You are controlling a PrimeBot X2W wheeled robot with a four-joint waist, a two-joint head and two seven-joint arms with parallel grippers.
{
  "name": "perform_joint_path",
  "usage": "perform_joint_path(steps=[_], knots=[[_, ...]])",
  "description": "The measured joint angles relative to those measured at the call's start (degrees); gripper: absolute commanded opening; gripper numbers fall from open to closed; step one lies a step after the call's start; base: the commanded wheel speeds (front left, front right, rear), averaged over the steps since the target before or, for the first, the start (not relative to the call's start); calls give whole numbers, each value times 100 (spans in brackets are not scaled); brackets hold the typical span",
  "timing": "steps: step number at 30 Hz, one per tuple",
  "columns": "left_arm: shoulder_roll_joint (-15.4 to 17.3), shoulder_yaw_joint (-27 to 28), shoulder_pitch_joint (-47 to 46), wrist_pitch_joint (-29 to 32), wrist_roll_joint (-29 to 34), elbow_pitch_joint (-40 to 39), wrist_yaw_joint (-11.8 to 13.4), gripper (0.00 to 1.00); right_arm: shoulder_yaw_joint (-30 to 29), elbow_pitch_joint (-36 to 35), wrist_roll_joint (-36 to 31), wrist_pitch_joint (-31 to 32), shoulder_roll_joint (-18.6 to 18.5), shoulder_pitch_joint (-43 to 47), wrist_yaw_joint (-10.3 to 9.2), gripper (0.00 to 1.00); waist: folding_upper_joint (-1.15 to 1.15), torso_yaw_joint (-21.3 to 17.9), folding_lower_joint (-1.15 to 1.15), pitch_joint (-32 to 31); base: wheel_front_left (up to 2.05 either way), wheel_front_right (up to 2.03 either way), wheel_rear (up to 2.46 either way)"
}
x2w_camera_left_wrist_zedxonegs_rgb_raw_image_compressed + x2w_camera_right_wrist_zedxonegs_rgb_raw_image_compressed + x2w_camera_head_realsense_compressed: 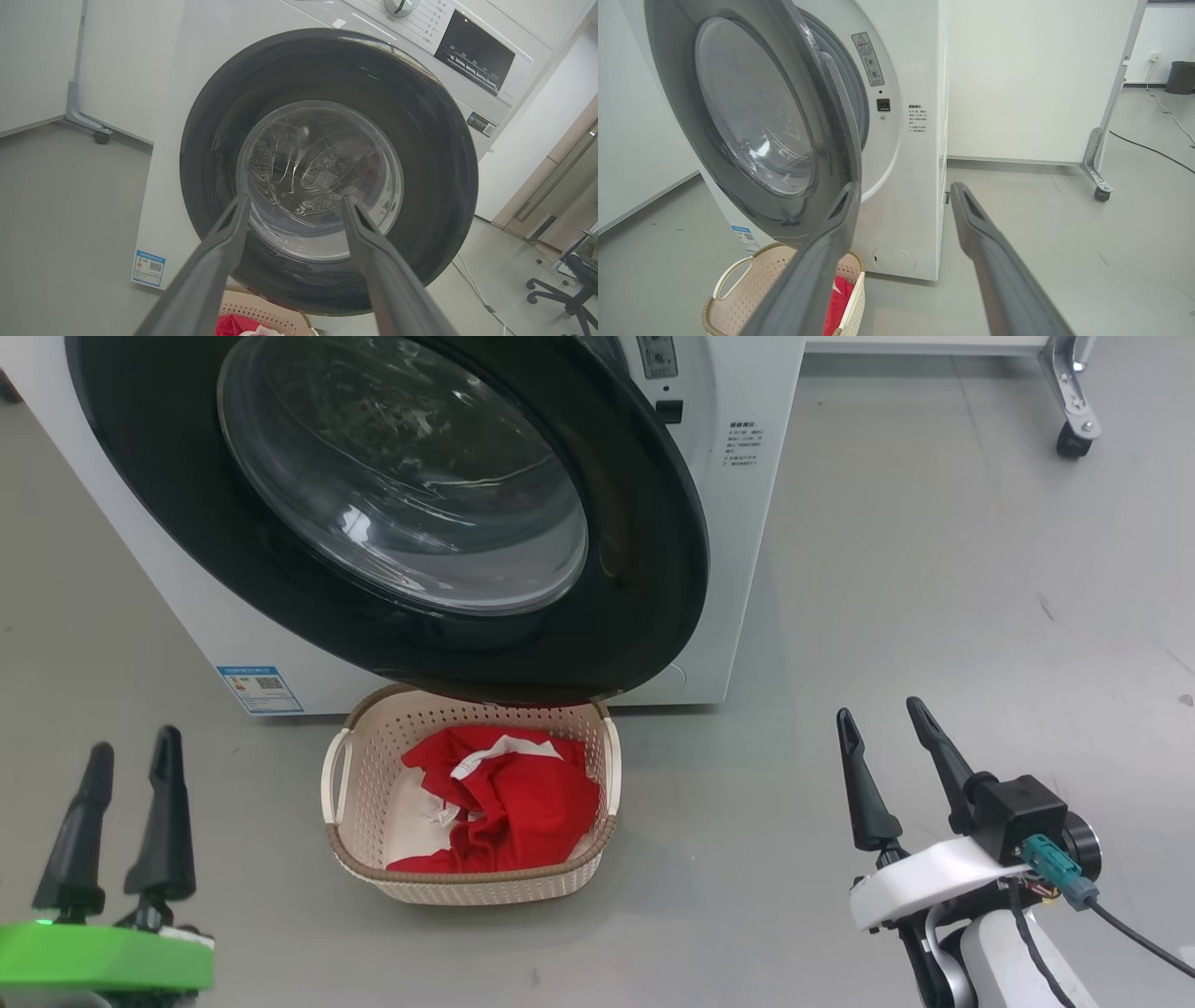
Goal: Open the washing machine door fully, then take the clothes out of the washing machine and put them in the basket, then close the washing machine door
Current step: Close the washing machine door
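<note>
The washing machine door (411, 513), black-rimmed with a clear glass bowl, stands ajar, a gap showing at its right edge (831, 116). It hangs on the white washing machine (738, 504). The red clothes (509, 803) lie in the cream basket (355, 793) on the floor just below the door. My left gripper (131, 751) is open at the lower left, apart from the basket; in the left wrist view it (296, 203) points at the door glass (322, 177). My right gripper (882, 714) is open at the lower right, empty, its fingers (971, 219) aimed past the door's free edge.
A white partition panel on castors (1074, 429) stands to the right behind the machine. A blue label sticker (260, 689) marks the machine's lower left front. An office chair (570, 289) stands far off. Grey floor (934, 616) lies to the right.
</note>
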Motion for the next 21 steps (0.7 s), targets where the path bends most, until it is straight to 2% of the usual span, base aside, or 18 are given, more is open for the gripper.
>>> perform_joint_path(steps=[4, 6, 12, 21], knots=[[122, -121, 244, -188, 764, 189, -2, 100, -15, 5, -1, 0, -1, 114, 0, 100, 0, 10, 0, -111, 0, 0, 0], [127, -156, 365, -288, 1044, 258, 74, 100, -13, 20, -2, 0, 1, 184, -1, 100, 0, 9, 0, -162, 0, 0, 0], [123, -442, 604, -433, 1573, 411, 311, 100, -24, 86, -2, 0, 3, 459, -46, 100, 0, -19, 0, -255, 0, 0, 0], [29, -822, 689, -624, 2104, 661, 539, 100, -8, 125, -2, 0, 8, 554, -45, 100, 0, -48, 0, -299, 0, 0, 0]])
